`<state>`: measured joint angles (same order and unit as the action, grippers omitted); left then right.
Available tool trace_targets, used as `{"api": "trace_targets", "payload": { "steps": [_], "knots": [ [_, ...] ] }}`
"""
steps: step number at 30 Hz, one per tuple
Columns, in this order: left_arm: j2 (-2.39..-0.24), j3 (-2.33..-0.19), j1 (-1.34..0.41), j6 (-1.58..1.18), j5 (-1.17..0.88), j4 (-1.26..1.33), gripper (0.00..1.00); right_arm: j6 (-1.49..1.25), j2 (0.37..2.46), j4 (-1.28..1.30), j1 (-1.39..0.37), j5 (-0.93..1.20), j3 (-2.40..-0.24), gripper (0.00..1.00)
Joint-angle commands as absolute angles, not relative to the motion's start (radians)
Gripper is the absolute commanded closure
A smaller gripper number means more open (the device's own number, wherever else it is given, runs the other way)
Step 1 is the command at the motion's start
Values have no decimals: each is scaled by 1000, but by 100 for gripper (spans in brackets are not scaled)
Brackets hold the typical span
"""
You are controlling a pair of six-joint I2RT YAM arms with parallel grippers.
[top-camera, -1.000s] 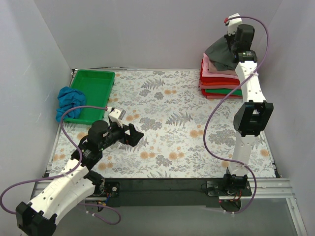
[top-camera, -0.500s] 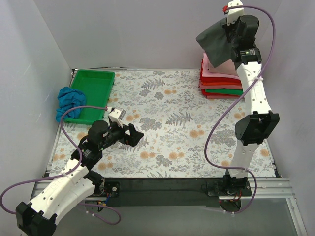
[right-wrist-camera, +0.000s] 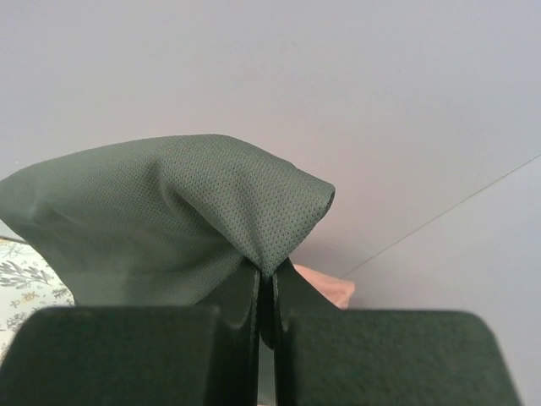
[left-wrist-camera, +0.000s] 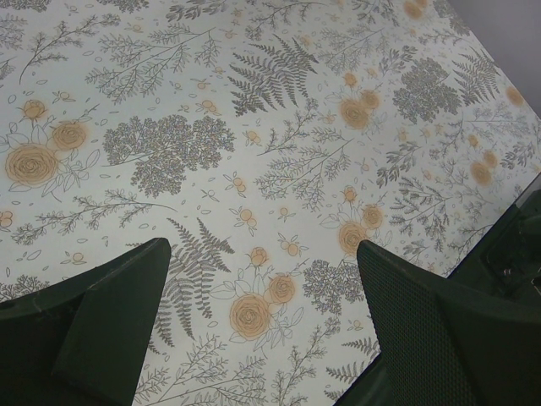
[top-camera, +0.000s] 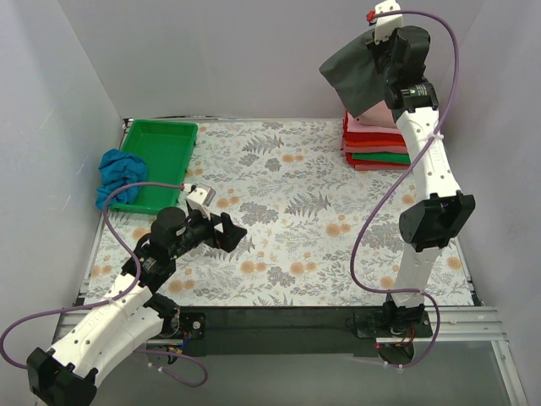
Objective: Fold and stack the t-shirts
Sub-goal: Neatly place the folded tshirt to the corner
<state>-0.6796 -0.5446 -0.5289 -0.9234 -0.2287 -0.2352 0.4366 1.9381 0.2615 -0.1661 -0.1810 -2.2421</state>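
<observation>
Partway: right gripper pinches dark charcoal grey cloth t-shirt high above far-right stack of folded red, pink, green shirts; crumpled bright blue shirt, apparently unfolded, lies far left; left gripper spread wide, empty.

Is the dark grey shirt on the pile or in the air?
In the air: the right gripper pinches the dark charcoal cloth t-shirt above the red-and-pink folded stack.

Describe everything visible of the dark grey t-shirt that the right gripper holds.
The dark grey t-shirt is soft cloth with a fine mesh-like weave, bunched rather than folded. The right gripper is shut on one pinched fold, and the rest hangs in the air, above the stack of folded shirts at the far right. Nothing else clearly touches it.
</observation>
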Motion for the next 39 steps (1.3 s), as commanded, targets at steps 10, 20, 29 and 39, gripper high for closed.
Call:
{"api": "trace_targets", "payload": {
  "steps": [10, 20, 29, 39],
  "knots": [
    [-678, -538, -525, -916, -242, -224, 8, 437, 2039, 152, -150, -233, -2243, 99],
    [-687, -538, -526, -917, -245, -222, 8, 442, 2059, 126, -103, -270, -2230, 99],
    [-687, -537, -526, -917, -250, -221, 8, 422, 2057, 123, -43, -291, -2200, 99],
    [-684, -538, -526, -916, -253, -221, 8, 436, 2108, 94, 20, -328, -2160, 99]
  ]
}}
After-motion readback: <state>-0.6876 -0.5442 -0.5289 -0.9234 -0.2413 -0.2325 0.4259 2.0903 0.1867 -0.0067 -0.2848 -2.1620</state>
